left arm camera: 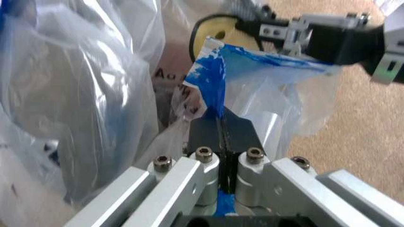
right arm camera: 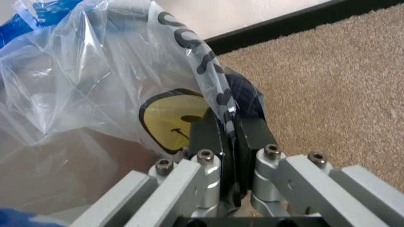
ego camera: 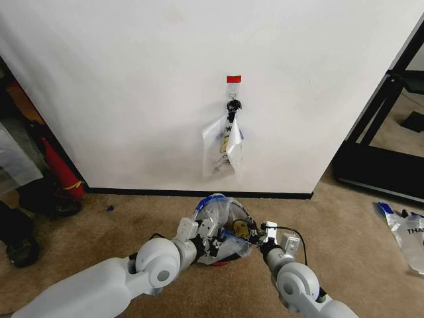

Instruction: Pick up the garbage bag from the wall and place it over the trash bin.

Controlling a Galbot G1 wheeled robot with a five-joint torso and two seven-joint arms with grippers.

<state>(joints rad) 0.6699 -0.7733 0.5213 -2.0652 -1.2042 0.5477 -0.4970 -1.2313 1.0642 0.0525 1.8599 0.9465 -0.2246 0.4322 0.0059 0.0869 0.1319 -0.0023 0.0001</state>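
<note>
both arms reach forward and low from the bottom of the head view, angled inward so the wrists nearly meet ahead of the robot. the left arm comes in from the lower left, its rounded elbow joint bent, and the left gripper [ego camera: 213,240] points toward the right one. in the left wrist view its black pads [left arm camera: 205,135] are pressed flat together, pinching a blue edge of the garbage bag [ego camera: 222,218]. the right arm rises from the lower right, and the right gripper [ego camera: 264,240] sits just beside the left. its dark pads [right arm camera: 211,135] are likewise closed tight on the bag's film.
</note>
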